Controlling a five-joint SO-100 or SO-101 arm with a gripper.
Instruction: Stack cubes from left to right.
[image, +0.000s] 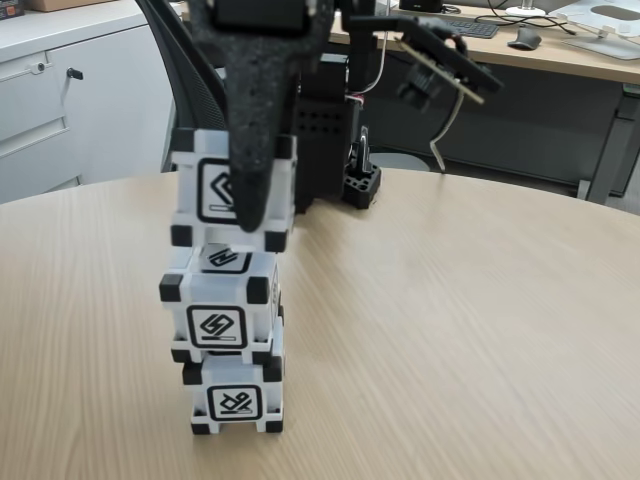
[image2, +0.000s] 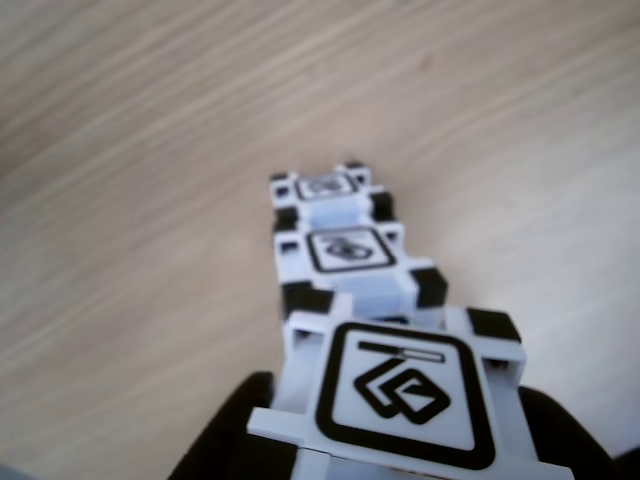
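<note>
Fixed view: gripper (image: 250, 215) is pinching the top cube (image: 235, 190) by opposite faces above two stacked cubes (image: 220, 320) near the table's (image: 450, 320) front edge; rigid, light, probably slick plastic.

1. My claw (image: 250, 205) gripped the top cube (image: 232, 190), one finger (image: 250, 150) across its front face.
2. Directly below it sat the middle cube (image: 220, 305).
3. Lower still, the bottom cube (image: 236, 396) rested on the table (image: 450, 330).
</note>
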